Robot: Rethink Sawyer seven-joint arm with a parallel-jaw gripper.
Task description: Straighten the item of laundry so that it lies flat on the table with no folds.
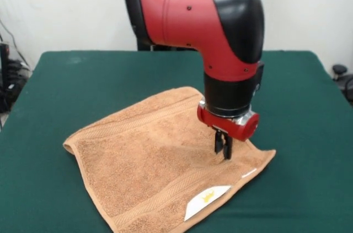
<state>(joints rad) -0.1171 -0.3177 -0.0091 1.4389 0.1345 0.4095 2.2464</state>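
The towel (160, 167) lies spread on the green bench (66, 79), turned so its corners point like a diamond: one corner at the picture's left, one at the right, one towards the far side under the arm, and the near one running off the bottom edge. Most of it looks flat. A white tag (207, 200) sits on the near-right part, close to the hem.

The claw (223, 146) hangs straight down from the red arm, over the towel's right-hand part, just inside the edge that runs towards the right corner. Its two dark fingers are pressed close together, with no cloth visibly between them; the tips seem to be at or just above the cloth, and I cannot tell whether they touch it.

What the next move turns on, as I judge it, is this: nearly all the towel lies to the picture's left and towards the camera from the claw, while the right corner is near it on the other side. The left corner (70, 146) looks slightly thick and rolled, so some fold may remain there, well apart from the claw. Any pull outward from where the claw stands would go towards the right corner, away from the bulk of the cloth.
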